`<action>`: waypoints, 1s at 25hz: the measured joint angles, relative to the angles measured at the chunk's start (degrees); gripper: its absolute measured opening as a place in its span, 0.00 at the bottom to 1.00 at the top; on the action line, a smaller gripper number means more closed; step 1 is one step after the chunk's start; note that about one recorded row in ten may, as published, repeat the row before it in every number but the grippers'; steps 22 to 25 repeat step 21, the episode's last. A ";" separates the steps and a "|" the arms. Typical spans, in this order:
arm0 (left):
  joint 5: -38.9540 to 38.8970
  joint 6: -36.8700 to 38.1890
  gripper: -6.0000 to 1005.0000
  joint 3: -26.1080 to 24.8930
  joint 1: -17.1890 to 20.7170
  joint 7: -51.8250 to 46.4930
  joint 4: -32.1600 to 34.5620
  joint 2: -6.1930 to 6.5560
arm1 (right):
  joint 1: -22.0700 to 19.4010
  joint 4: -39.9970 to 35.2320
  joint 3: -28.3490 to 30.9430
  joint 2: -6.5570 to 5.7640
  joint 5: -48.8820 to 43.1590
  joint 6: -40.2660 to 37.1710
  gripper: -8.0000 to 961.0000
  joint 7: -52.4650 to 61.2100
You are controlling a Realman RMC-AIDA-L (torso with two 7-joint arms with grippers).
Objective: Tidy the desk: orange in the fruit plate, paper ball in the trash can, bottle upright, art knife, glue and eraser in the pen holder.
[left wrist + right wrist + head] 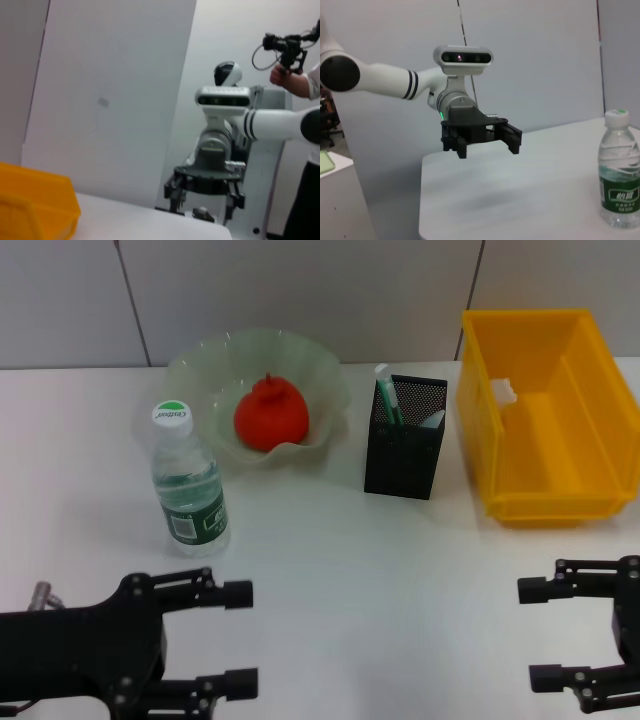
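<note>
The orange (270,415) lies in the fruit plate (205,358) at the back. The bottle (190,490) stands upright in front of the plate and also shows in the right wrist view (620,172). The pen holder (405,445) stands in the middle with the art knife (386,398) upright in it. The trash can (545,420) stands at the right, with a small white thing (503,390) on its inner wall. Glue and eraser are out of sight. My left gripper (240,638) and right gripper (530,633) are open, empty and raised above the table's near edge.
The table's near edge runs by both grippers. The left wrist view shows the trash can's corner (35,205) and my right gripper (204,200) farther off. The right wrist view shows my left gripper (486,145). A person (305,85) stands beside the robot.
</note>
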 joint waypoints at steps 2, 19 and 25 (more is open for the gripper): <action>2.61 0.53 0.77 -0.15 -0.86 1.06 -2.35 1.55 | 0.07 0.62 -0.75 0.00 -0.02 1.38 0.81 -0.02; 10.67 0.79 0.77 -7.05 -3.40 0.50 -5.20 4.25 | 5.39 6.92 -4.65 0.00 -0.06 10.16 0.81 0.21; 10.88 0.83 0.77 -7.37 -3.43 0.49 -5.24 4.37 | 5.44 7.12 -4.95 0.00 -0.06 10.47 0.81 0.22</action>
